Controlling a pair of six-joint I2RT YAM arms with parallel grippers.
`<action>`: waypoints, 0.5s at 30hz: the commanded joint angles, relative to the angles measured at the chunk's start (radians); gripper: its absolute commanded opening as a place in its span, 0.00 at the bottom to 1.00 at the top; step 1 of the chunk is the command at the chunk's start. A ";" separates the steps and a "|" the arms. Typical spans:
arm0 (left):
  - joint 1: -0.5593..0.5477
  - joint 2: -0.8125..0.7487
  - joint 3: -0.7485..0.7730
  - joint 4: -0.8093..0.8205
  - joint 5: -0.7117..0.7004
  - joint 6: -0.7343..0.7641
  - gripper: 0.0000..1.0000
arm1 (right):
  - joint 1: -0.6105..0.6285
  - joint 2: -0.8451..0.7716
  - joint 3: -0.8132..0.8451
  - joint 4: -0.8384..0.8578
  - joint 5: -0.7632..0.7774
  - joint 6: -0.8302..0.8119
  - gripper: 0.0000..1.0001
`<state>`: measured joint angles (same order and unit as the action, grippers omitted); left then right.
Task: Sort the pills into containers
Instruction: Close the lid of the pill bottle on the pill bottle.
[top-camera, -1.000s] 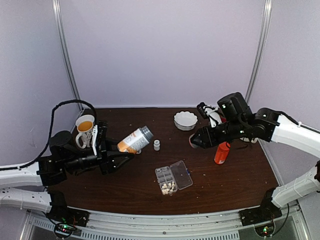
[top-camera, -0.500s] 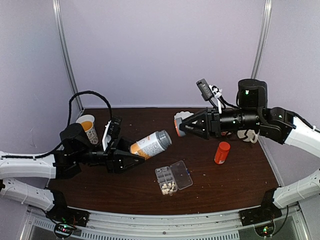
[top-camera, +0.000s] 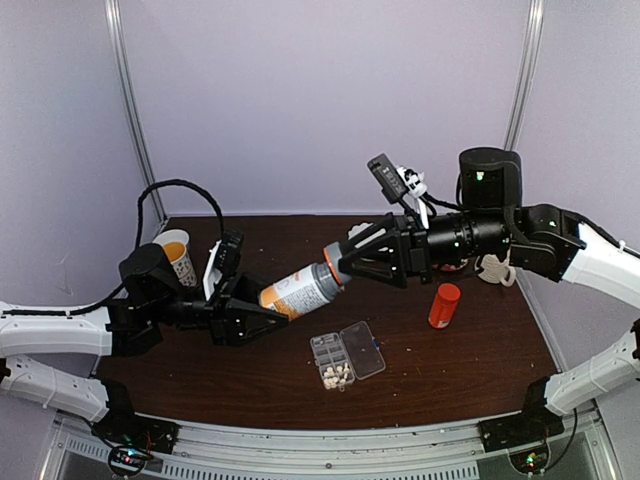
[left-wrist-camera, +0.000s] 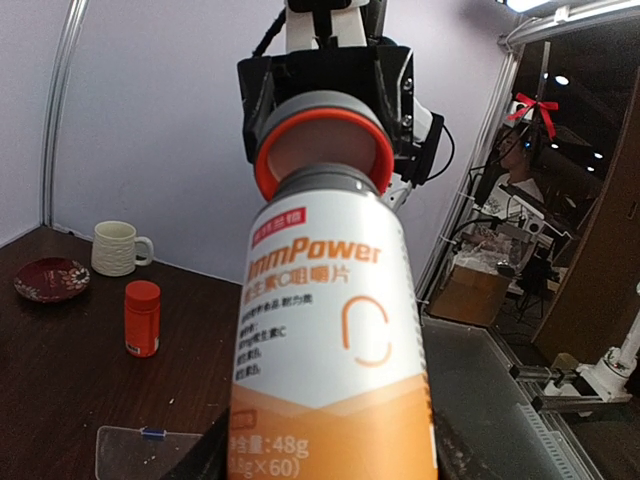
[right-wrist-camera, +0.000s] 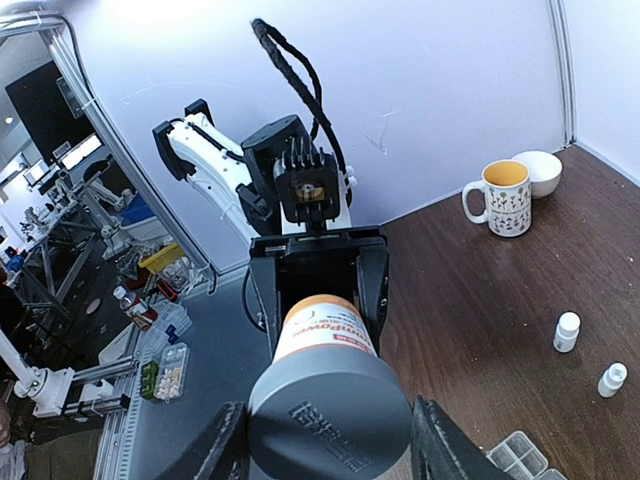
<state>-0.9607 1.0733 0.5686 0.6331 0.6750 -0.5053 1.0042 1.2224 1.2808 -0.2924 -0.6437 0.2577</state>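
Lavender walls back a dark brown counter (top-camera: 470, 350). Near its front edge lies the clear organiser box (top-camera: 328, 350), its lid (top-camera: 363, 349) swung open flat to the right. Cream pills (top-camera: 336, 376) sit in its nearest cells. Above and left of the box, the left fingers (top-camera: 262, 318) are clamped on the base of an orange bottle (top-camera: 305, 288), held tilted in the air. The right fingers (top-camera: 365, 270) are clamped on its grey cap (top-camera: 333, 268). A red bottle (top-camera: 443, 305) stands upright at the right, and a mug (top-camera: 177, 252) stands at the far left.

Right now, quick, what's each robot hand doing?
Left gripper: shut on the orange bottle.
Right gripper: shut on the grey cap.
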 joint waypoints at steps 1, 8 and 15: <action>0.002 -0.012 0.043 0.032 0.013 0.010 0.00 | 0.014 0.006 0.049 -0.102 0.019 -0.080 0.47; 0.002 -0.015 0.051 0.008 0.014 0.018 0.00 | 0.020 0.020 0.059 -0.194 0.069 -0.137 0.46; 0.002 0.002 0.074 0.005 0.033 0.011 0.00 | 0.037 0.038 0.041 -0.150 0.052 -0.131 0.46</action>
<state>-0.9588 1.0718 0.5816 0.5686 0.6857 -0.5030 1.0172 1.2385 1.3235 -0.4648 -0.5930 0.1349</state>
